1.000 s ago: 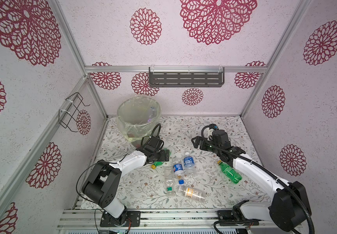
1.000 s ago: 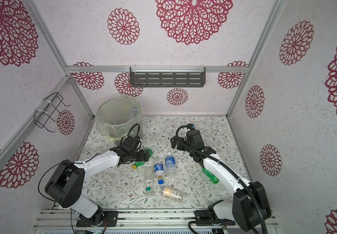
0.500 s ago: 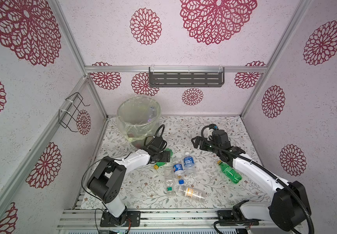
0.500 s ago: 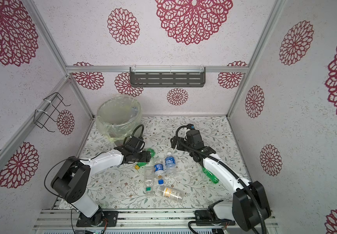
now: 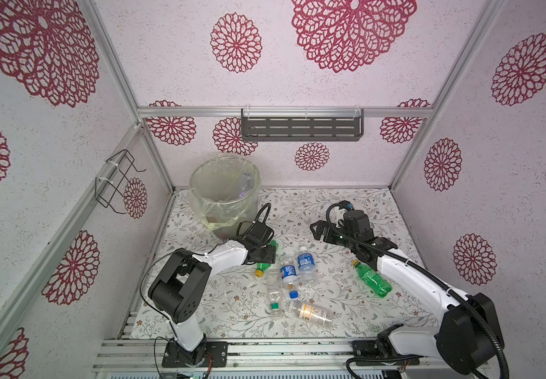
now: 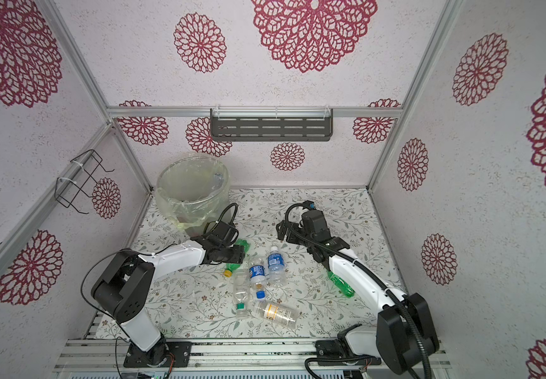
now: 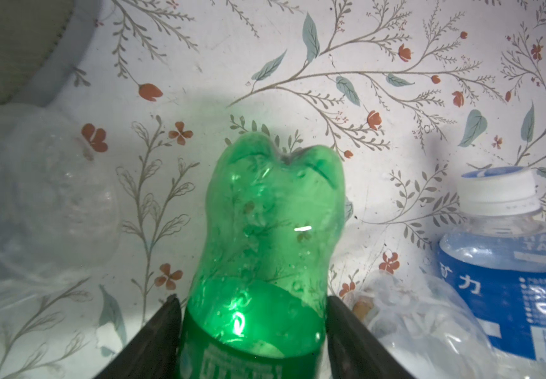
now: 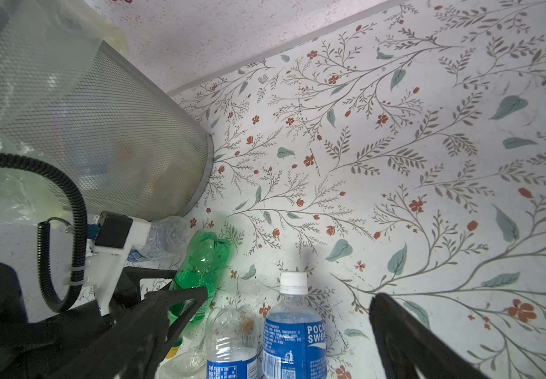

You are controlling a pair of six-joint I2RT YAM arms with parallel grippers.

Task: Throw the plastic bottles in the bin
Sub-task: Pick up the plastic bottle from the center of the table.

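Note:
The bin (image 5: 196, 193) stands at the back left with its clear bag folded over the rim, and it also shows in the right wrist view (image 8: 107, 131). A green bottle (image 5: 273, 244) with a yellow cap lies on the table just in front of it. My left gripper (image 5: 265, 257) is shut on this green bottle (image 7: 275, 210), one finger (image 7: 166, 315) pressing each side. My right gripper (image 5: 316, 229) hangs open and empty above the middle back of the table. A second green bottle (image 5: 371, 277) lies under the right arm. Two blue-labelled bottles (image 5: 306, 265) lie in the middle.
A clear green-capped bottle (image 5: 273, 295) and a clear bottle with a pale label (image 5: 312, 315) lie nearer the front. Another clear bottle (image 8: 166, 236) rests against the bin's base. A dark shelf (image 5: 301, 128) and a wire rack (image 5: 117, 180) hang on the walls.
My left gripper has slid right along the table over the green bottle, and its jaws have closed in on the bottle's sides. The right arm has not moved.

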